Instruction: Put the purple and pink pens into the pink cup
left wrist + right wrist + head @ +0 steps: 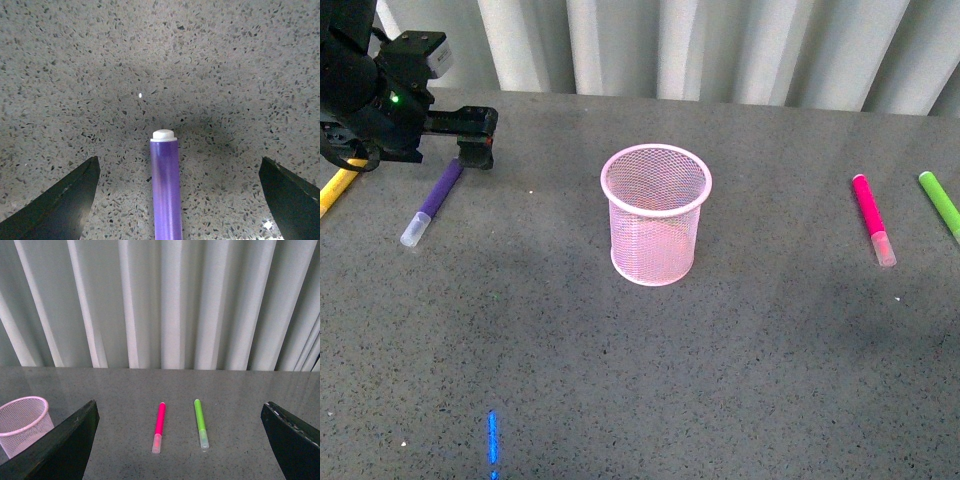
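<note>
Since only a thin blue streak of light [492,438] marks the near part of the grey table [740,400], the work begins at the middle, where the pink cup [656,215] stands upright and looks empty. Well to its right lies the pink pen [872,215], cap toward the robot, with a green pen [942,205] beside it. The right gripper [180,410] faces both, its jaws wide apart and holding nothing. Well to the cup's left lies the purple pen [437,197], and a yellow pen [335,188] lies past it. Over the purple pen's far end hangs the left gripper [178,167], jaws spread to either side of the barrel and clear of it. Both pens look light, stiff and smooth, and likely to roll, so mid-barrel, gripped squarely across, seems the best hold. The mesh cup probably tips easily. A pale curtain [720,50] closes the back.
</note>
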You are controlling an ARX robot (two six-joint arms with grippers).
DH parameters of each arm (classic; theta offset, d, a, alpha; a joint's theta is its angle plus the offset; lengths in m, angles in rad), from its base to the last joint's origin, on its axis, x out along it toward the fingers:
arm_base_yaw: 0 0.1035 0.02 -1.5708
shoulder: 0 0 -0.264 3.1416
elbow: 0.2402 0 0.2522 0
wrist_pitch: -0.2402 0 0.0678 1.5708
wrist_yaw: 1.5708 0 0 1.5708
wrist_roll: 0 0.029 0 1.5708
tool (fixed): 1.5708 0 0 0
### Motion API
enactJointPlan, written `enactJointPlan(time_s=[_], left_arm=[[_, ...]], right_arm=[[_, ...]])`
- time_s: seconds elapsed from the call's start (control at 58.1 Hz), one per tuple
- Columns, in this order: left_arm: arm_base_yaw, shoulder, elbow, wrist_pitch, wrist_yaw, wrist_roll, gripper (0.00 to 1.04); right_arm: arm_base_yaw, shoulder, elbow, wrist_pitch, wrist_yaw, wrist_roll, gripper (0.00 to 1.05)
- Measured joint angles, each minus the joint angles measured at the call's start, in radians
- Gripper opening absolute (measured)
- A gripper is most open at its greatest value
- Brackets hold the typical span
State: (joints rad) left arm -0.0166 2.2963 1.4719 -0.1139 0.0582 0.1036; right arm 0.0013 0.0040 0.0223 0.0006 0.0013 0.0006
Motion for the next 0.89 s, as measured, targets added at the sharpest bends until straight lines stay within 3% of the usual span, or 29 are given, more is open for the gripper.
enactJointPlan(time_s=[0.894], left_arm=[[0.011,0.06,0.066,-0.09,-0.028,0.058,0.98]], right_arm=[[0.0,0.0,0.0,0.0,0.0,0.0,0.98]])
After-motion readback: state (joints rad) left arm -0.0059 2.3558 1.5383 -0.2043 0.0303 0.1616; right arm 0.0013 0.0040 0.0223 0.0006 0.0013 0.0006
